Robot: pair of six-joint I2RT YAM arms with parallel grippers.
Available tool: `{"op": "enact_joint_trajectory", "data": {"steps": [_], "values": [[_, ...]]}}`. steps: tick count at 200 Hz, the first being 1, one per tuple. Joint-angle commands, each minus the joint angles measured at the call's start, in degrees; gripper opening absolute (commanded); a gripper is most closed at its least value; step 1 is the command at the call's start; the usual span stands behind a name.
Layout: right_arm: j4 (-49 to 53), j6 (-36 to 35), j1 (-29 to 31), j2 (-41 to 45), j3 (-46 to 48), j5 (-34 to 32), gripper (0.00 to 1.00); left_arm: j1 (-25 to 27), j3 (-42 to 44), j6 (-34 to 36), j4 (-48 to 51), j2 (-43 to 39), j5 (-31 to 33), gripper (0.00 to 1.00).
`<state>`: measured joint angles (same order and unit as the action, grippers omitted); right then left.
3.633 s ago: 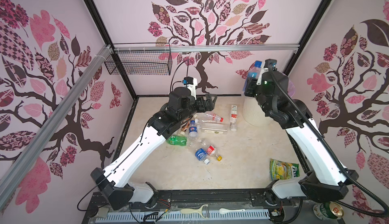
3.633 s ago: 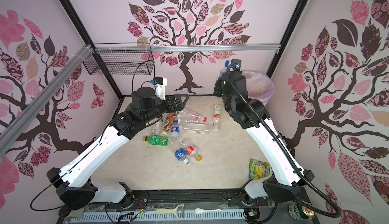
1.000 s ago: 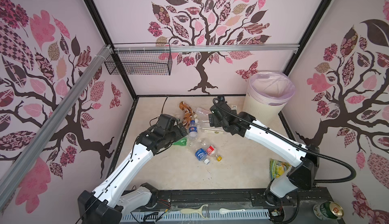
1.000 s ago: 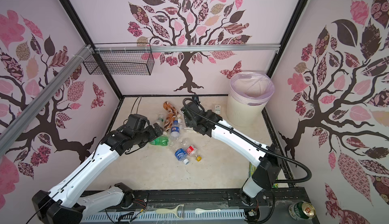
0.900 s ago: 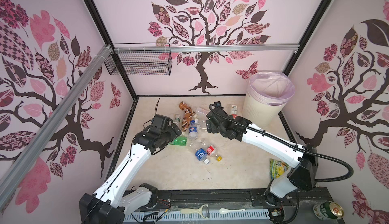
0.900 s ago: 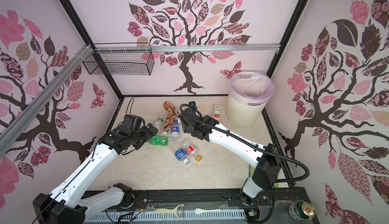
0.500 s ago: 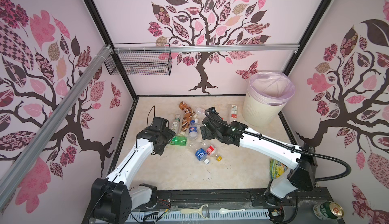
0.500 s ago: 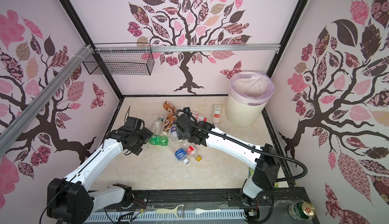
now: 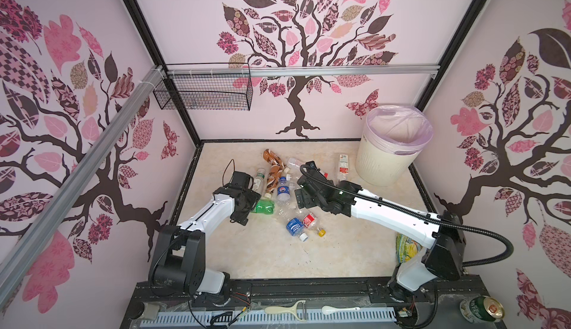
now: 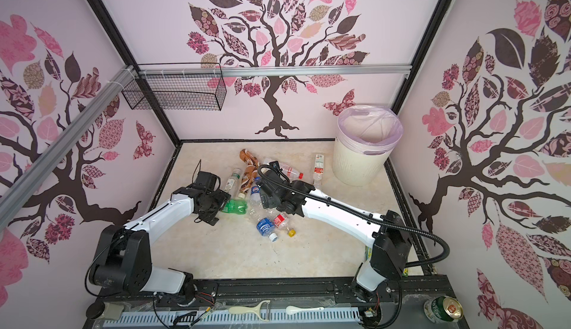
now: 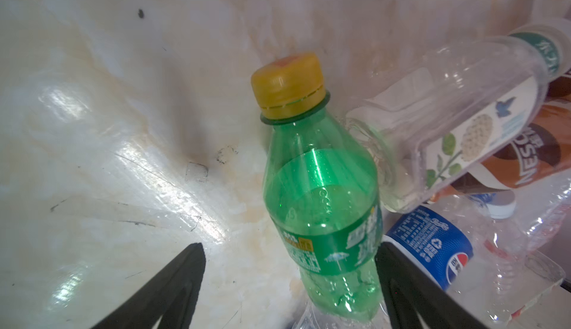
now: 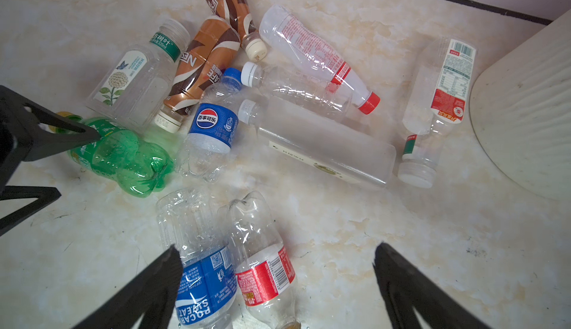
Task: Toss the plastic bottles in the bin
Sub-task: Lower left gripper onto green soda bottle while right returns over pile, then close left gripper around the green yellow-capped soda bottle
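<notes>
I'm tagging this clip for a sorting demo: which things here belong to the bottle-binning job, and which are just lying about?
Job:
plastic bottles
bin

Lying about:
snack bag
green can
wire basket
peeler
spoon

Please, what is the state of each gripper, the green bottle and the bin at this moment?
left gripper: open, jaws either side of the green bottle
right gripper: open, holding nothing
green bottle: lying down, yellow cap on
bin: upright, no lid, bag liner in place
</notes>
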<state>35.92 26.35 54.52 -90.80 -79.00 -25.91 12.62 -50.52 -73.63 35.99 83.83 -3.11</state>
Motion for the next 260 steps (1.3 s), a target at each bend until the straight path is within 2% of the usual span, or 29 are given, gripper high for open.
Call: {"op": "enact_joint_trajectory", "data": {"steps": [1,84,137,173,199,260], "values": [[-0.69,-0.94,0.15,0.63,0.45,-0.46,1.0,-0.17,-0.56,0.47,-1.17,0.96,0.53,0.89],[-1.79,0.13,0.19,0.54,1.65,1.94,1.0,0.03,-0.12,3.3,-2.37,4.23,0.87,0.78],[-1.65,0.82,0.15,-0.16,1.16,2.97,1.0,0.32,3.85,3.81,-2.08,-0.61,2.01,0.69],[-0.87,1.89,0.16,0.1,1.2,2.91,1.0,0.3,4.53,5.24,-1.71,-0.97,2.06,0.65],[0.09,2.96,0.17,0.28,1.08,1.75,0.99,0.23,5.06,6.35,-1.39,-1.38,2.26,0.59],[1.78,6.99,0.18,0.78,2.11,2.0,0.99,-0.27,5.05,9.99,-2.31,-0.17,0.92,0.61]]}}
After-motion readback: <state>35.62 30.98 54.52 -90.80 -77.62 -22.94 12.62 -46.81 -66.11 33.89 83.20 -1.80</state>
